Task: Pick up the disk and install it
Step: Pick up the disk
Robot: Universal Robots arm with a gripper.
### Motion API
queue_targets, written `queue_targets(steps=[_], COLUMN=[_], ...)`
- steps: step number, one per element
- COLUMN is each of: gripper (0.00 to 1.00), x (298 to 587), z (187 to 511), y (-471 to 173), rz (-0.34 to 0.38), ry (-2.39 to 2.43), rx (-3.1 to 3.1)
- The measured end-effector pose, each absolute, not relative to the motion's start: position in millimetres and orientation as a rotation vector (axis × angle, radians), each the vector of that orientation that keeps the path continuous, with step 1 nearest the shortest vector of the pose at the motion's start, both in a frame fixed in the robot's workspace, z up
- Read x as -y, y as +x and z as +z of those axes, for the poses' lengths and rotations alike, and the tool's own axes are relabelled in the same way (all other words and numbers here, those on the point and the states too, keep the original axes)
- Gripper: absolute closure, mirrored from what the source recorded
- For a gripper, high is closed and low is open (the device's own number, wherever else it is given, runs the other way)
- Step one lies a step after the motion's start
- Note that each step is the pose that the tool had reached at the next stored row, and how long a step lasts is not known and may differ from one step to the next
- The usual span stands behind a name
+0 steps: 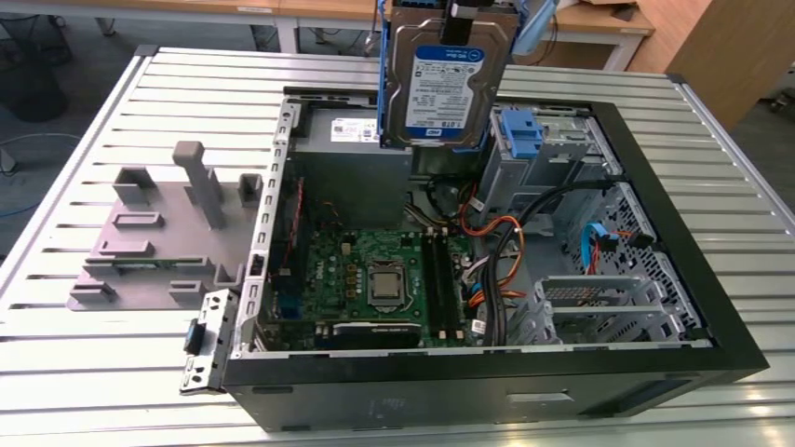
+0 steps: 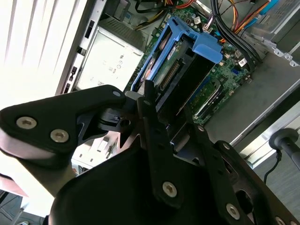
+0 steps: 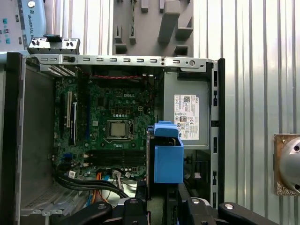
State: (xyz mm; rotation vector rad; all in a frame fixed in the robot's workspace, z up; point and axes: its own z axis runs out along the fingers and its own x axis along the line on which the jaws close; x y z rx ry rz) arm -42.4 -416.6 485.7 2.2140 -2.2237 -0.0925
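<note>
The disk [image 1: 444, 88], a silver drive with a blue-and-white label in a blue carrier bracket, hangs upright above the far end of the open computer case [image 1: 695, 307]. My gripper [image 1: 468, 17] grips it from above, shut on its upper end. In the second wrist view the black fingers [image 2: 149, 110] clamp the blue carrier [image 2: 201, 44], with the disk [image 2: 172, 70] pointing down toward the motherboard. In the first wrist view the carrier [image 3: 168, 157] shows end-on over the case, beside the power supply.
Inside the case lie the motherboard [image 1: 372, 275], a grey power supply [image 3: 186, 115] with a white label, cables [image 1: 504, 247] and a drive cage with a blue latch [image 1: 523, 132]. A grey fixture [image 1: 162, 233] stands on the slatted table [image 1: 112, 372] at the exterior view's left.
</note>
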Motion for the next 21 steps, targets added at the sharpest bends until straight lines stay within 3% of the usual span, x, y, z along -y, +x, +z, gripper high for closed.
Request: queue_targets(steps=[21], gripper=[0.65], x=[422.6], z=[485.7], y=[-42.4], rz=[-0.092], ry=[2.214], rx=[2.224])
